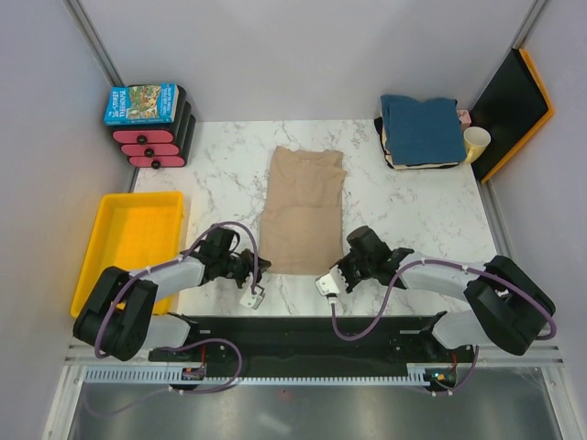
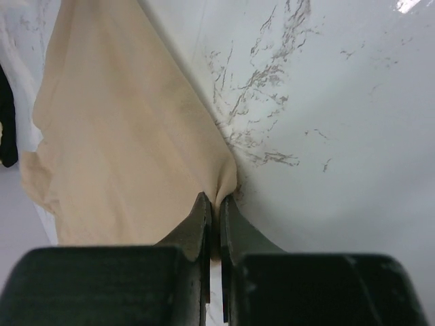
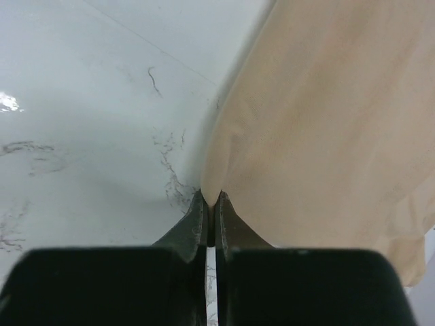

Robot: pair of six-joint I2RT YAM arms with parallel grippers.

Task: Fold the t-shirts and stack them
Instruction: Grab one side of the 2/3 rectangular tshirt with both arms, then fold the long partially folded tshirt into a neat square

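Closest in each wrist view, dark fingers [image 2: 197, 231] meet on cloth. The left tool [image 2: 216, 204] is pinched shut on 1 near corner of the tan shirt [image 2: 129, 136]. The right tool [image 3: 211, 200] is clamped just as tight on the other near corner, and a small pucker of fabric rises at each pair of tips. From above, the shirt lies mid-table [image 1: 413, 215] as a long narrow strip, sleeves apparently folded in, with its near hem between the 2 arms. A teal shirt [image 1: 422, 128] tops a folded pile [image 1: 389, 151] at the far right corner. The step in hand looks like the crosswise fold. Next, both tools would need to lift together, carry the hem toward the far end at an equal pace, and lay it edge on edge without skewing or dragging the lower layer.
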